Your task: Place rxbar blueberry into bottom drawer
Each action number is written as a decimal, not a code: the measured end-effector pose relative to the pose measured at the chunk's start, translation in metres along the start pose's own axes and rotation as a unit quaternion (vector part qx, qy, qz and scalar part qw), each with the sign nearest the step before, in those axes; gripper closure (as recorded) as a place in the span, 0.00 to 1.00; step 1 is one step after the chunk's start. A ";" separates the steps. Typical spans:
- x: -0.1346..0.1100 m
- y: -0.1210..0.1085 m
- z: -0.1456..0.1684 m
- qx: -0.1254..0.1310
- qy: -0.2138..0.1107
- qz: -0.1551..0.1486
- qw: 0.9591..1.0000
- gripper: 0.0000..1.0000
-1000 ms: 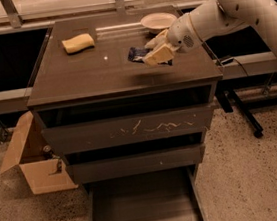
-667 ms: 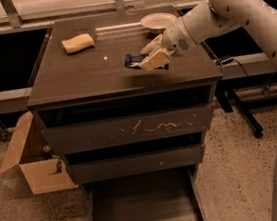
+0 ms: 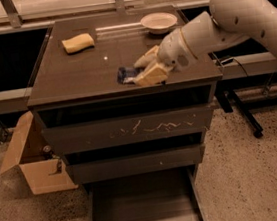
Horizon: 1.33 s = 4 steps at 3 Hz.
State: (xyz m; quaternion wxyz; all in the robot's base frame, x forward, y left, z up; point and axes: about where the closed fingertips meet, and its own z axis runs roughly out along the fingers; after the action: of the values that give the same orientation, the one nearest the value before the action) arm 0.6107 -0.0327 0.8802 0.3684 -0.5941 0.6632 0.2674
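Matt cream jaws over sheeny cabinet top (image 3: 73, 72)

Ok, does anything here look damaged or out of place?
The upper drawer front has white scratches across its middle. The bottom drawer stands pulled open. The gripper holds the snack bar near the front edge of the cabinet top. Nothing else stands out.

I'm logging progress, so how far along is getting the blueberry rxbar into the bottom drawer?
Done: the bottom drawer stands pulled open, and the rxbar blueberry is off the cabinet top. In hand: the gripper is shut on the bar near the top's front edge. Left: lower it to the drawer and release it; the drawer floor shows no bar yet.
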 end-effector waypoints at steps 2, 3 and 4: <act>0.061 0.089 0.060 -0.061 -0.009 0.039 0.997 1.00; 0.118 0.123 0.104 -0.106 -0.023 0.103 0.989 1.00; 0.118 0.123 0.104 -0.106 -0.023 0.103 0.989 1.00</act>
State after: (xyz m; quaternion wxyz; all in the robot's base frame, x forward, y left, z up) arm 0.5049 -0.0014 0.7138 0.2892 -0.5518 0.6802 0.3862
